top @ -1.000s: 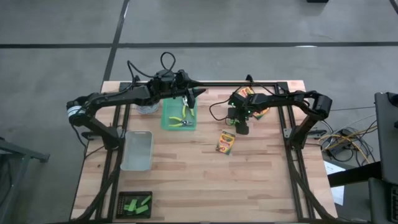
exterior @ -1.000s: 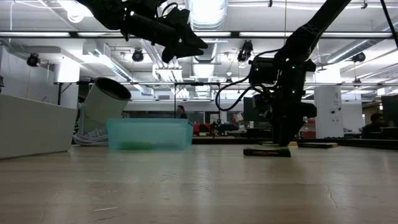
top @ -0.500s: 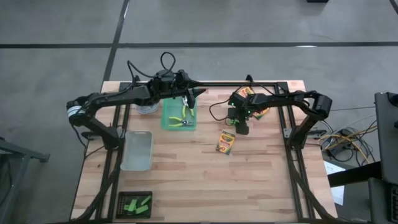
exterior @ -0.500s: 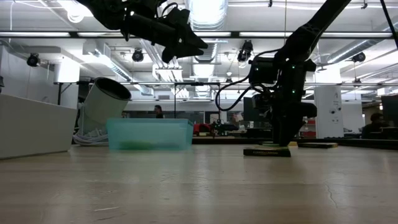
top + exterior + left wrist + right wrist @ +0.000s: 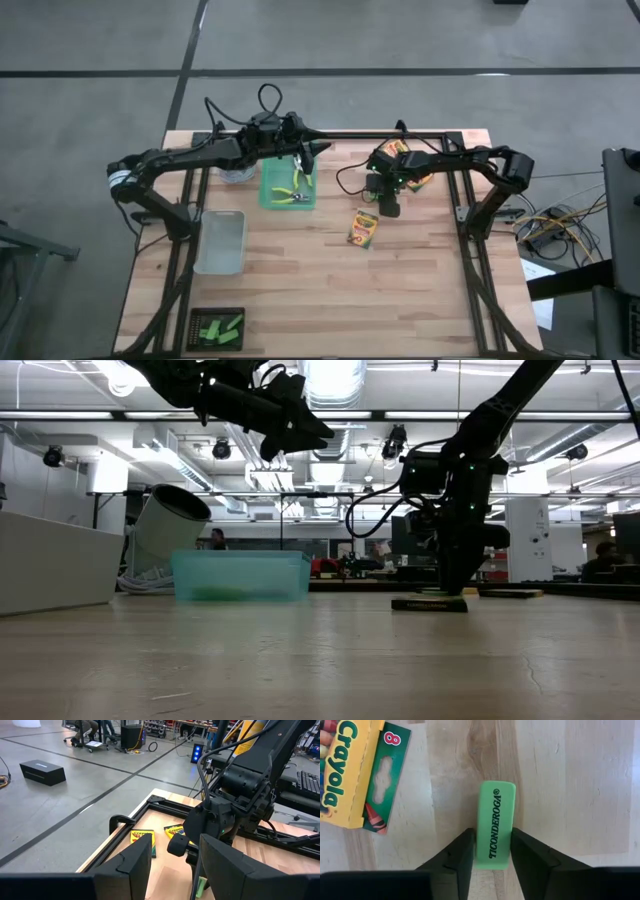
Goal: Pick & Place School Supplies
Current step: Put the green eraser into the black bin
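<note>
A: Item one, the right gripper (image 5: 492,851). What do we record?

B: We find it down at the tabletop (image 5: 300,290), its two fingers (image 5: 457,854) pressed against the long sides of a green eraser (image 5: 493,825) lying flat on the wood. We list that as a grip on the eraser.

A: Neighbouring stock?

B: One crayon box (image 5: 355,770) lies just beside the eraser, apart from it. In the high view we count that same box (image 5: 363,228) nearer the table's middle, and more boxes (image 5: 398,150) near the far edge.

A: Item two, the left gripper (image 5: 175,857)?

B: Raised above the teal tray (image 5: 270,190), fingers parted, nothing between them. Pliers (image 5: 297,183) lie in that tray.

A: Remaining entries?

B: Clear bin (image 5: 221,241) at the left side; green blocks (image 5: 220,327) in a dark tray at the near left corner.
</note>
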`<state>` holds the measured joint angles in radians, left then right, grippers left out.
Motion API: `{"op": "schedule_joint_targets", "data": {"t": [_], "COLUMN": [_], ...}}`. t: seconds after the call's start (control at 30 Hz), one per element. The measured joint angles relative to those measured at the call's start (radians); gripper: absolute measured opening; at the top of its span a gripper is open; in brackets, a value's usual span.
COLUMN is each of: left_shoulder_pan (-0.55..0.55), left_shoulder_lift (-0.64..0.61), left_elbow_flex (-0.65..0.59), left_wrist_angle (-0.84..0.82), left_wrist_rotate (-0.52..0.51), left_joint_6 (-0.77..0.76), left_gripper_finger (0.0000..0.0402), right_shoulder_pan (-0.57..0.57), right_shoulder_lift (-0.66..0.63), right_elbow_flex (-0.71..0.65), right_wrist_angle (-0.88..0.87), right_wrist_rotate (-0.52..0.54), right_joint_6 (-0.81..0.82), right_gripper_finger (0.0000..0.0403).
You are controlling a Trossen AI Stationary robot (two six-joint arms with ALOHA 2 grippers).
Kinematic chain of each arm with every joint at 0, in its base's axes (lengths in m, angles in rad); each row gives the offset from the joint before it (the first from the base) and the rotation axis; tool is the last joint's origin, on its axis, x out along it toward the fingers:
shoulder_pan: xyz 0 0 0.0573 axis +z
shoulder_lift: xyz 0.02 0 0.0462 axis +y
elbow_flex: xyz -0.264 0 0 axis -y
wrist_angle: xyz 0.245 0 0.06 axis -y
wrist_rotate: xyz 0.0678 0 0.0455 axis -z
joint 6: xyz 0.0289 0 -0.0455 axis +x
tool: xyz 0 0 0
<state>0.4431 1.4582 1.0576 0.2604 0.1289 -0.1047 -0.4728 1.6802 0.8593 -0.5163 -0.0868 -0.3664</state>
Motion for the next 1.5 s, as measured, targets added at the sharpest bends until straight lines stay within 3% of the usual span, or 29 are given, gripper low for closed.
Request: {"op": "schedule_joint_targets", "data": {"t": [0.37,0.9,1.5], "left_shoulder_pan": [0.000,0.000,0.000], "left_shoulder_lift": [0.000,0.000,0.000], "left_elbow_flex": [0.000,0.000,0.000], "left_wrist_angle": [0.000,0.000,0.000], "left_wrist_rotate": [0.000,0.000,0.000], "left_joint_6": [0.000,-0.008,-0.008], "left_gripper_finger": [0.0172,0.0172,0.0172], "right_shoulder_pan": [0.000,0.000,-0.001], "right_shoulder_lift": [-0.005,-0.005,-0.016], "right_elbow_flex": [0.000,0.000,-0.001], "right_wrist_angle": [0.000,0.000,0.001], "right_wrist_rotate": [0.000,0.001,0.009], "right_joint_6": [0.000,0.000,0.030], "right_gripper_finger": [0.0077,0.0089,0.0131]}}
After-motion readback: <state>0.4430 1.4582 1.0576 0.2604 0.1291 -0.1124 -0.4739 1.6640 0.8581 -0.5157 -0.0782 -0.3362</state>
